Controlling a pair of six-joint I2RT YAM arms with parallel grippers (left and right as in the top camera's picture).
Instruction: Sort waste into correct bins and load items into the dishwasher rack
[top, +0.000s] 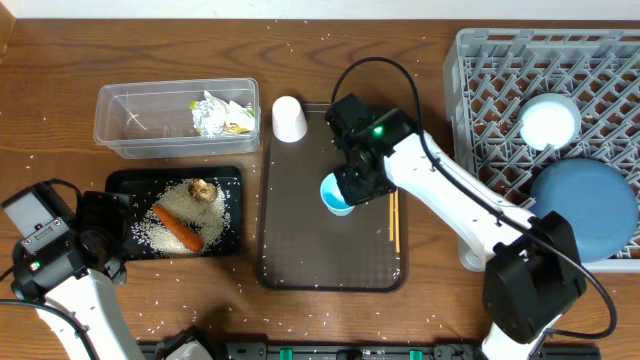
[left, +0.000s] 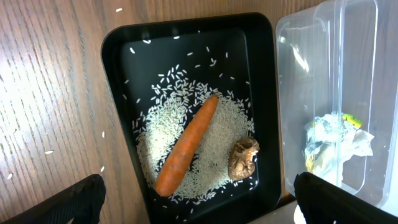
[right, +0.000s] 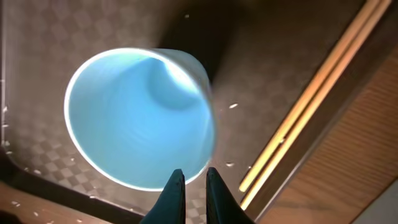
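Two fingers of the right gripper (right: 195, 177) stand almost together with a thin slit between them. Their tips sit at the near rim of the light-blue cup (right: 137, 118), but whether they pinch that rim cannot be told. The cup sits on the brown tray (right: 56, 37) right under the gripper, its mouth opening toward the wrist. Thin wooden chopsticks (right: 311, 99) lie just beside the gripper, apart from the cup, their long axis running along the tray's edge. A white cup (top: 289, 118) stands beyond the gripper near the tray's far corner. The left gripper (left: 199, 186) is spread wide above the black tray (left: 118, 81). Under it the carrot (left: 186, 144) lies diagonally on rice (left: 155, 124), tip nearest the fingers and thick end pointing away. A brown lump (left: 243, 158) lies just beside it, and the wrapper (left: 336, 140) lies in the clear tub (left: 292, 74) alongside.
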